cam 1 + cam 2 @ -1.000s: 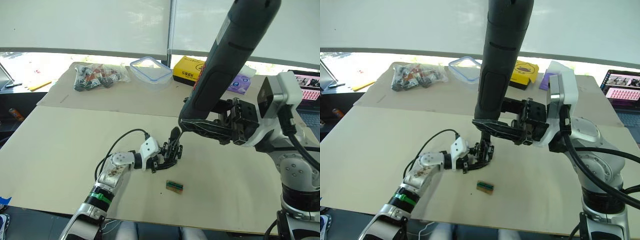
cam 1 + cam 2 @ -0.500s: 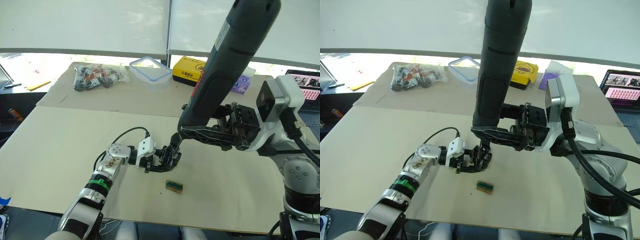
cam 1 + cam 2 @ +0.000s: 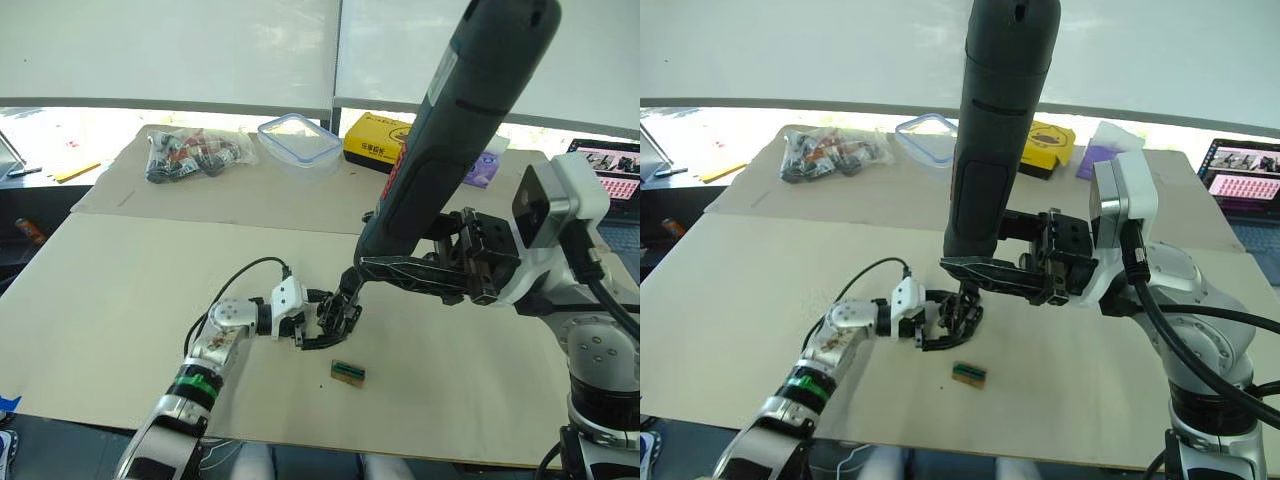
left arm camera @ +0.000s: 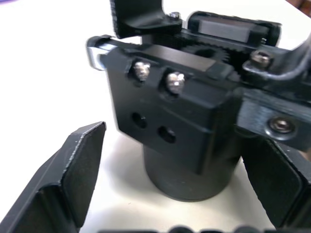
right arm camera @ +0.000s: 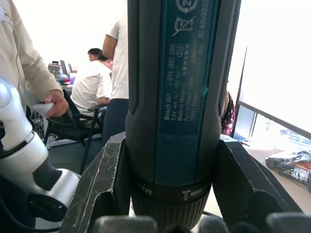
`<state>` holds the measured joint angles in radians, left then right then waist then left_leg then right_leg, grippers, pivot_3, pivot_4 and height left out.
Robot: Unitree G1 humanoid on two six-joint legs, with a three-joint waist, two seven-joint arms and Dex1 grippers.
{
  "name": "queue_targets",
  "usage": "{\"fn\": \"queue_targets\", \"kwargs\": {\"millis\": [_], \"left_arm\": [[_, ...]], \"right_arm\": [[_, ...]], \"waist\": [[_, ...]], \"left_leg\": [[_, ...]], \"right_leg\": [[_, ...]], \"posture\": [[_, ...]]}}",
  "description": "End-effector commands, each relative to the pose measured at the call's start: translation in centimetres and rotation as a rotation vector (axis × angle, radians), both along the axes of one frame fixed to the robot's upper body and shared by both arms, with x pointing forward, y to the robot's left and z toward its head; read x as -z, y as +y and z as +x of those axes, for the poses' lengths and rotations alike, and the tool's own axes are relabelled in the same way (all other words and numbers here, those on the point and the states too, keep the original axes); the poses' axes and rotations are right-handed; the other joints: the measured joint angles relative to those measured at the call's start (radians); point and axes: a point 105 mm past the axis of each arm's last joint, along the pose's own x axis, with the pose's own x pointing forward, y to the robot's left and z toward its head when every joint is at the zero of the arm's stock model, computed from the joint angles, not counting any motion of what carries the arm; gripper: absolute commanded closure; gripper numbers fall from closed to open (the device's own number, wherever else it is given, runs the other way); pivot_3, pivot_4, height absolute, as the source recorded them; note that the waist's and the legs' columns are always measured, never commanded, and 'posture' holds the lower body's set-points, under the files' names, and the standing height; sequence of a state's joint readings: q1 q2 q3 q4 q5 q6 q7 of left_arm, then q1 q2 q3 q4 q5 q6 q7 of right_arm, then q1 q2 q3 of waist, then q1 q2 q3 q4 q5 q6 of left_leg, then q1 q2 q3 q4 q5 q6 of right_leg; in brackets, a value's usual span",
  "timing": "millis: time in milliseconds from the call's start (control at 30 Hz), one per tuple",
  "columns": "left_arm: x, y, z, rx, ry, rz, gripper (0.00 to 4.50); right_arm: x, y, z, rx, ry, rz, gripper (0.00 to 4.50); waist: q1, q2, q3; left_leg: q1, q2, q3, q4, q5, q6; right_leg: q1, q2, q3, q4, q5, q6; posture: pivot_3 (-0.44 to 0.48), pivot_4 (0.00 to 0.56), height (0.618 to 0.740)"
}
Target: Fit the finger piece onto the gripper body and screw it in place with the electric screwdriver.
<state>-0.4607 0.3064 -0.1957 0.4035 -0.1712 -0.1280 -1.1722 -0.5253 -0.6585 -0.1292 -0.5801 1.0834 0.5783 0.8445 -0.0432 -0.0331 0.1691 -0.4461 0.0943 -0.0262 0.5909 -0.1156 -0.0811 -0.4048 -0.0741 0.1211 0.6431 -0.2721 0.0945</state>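
The gripper body point(image 3: 335, 312), a small black assembly with a round base point(image 4: 192, 172), sits on the table in front of me. My left gripper point(image 3: 322, 318) is wide open around it, one finger point(image 4: 73, 177) on each side of the base. Two screws point(image 4: 158, 75) show on its block. My right gripper point(image 3: 400, 268) is shut on the electric screwdriver point(image 3: 460, 120), which stands nearly upright with its lower end well above the gripper body. A pointed black part point(image 3: 347, 282) rises there; I cannot tell whether it is the finger piece.
A small green-brown block point(image 3: 348, 372) lies just in front of the gripper body. At the back stand a clear plastic container point(image 3: 300, 140), a bag of parts point(image 3: 190, 152) and a yellow box point(image 3: 378, 135). A laptop point(image 3: 615, 165) is at the far right. People stand and sit behind the screwdriver in the right wrist view.
My left gripper has drawn slightly left and lower, tipping the gripper body down. The screwdriver has leaned a little to the left, still over the body.
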Motion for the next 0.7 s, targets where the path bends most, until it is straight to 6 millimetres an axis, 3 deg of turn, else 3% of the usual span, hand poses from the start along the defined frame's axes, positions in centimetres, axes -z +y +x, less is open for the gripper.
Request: {"fn": "queue_targets", "kwargs": {"millis": [33,267,667,700], "left_arm": [[-0.8,0.3,-0.9,-0.003,-0.015,-0.006,0.01],[-0.2,-0.6,-1.7,-0.059,-0.026,0.021,0.01],[0.8,-1.6,-1.1,-0.126,0.012,0.048,0.01],[0.8,-1.6,-1.1,-0.125,0.015,0.052,0.53]], "right_arm": [[-1.1,-0.3,-0.9,-0.015,-0.050,0.024,2.57],[-0.9,-0.2,-0.6,-0.019,-0.051,0.022,2.57],[-0.9,0.2,-0.5,-0.036,-0.058,0.018,2.57],[-0.9,0.2,-0.5,-0.038,-0.060,0.018,2.57]], "waist": [[0.001,0.000,0.000],[0.004,0.000,0.000],[0.014,0.000,0.000],[0.016,0.000,0.000]], "left_leg": [[0.000,0.000,0.000,0.000,0.000,0.000],[0.000,0.000,0.000,0.000,0.000,0.000],[0.000,0.000,0.000,0.001,0.000,0.000],[0.000,0.000,0.000,0.001,0.000,0.000]], "right_leg": [[0.000,0.000,0.000,0.000,0.000,-0.001],[0.000,0.000,0.000,-0.001,0.000,0.000],[0.000,0.000,0.000,-0.001,-0.001,0.000],[0.000,0.000,0.000,-0.001,-0.001,0.000]], "posture": [[0.000,0.150,0.740],[0.000,0.150,0.740],[0.000,0.150,0.740],[0.000,0.150,0.740]]}}
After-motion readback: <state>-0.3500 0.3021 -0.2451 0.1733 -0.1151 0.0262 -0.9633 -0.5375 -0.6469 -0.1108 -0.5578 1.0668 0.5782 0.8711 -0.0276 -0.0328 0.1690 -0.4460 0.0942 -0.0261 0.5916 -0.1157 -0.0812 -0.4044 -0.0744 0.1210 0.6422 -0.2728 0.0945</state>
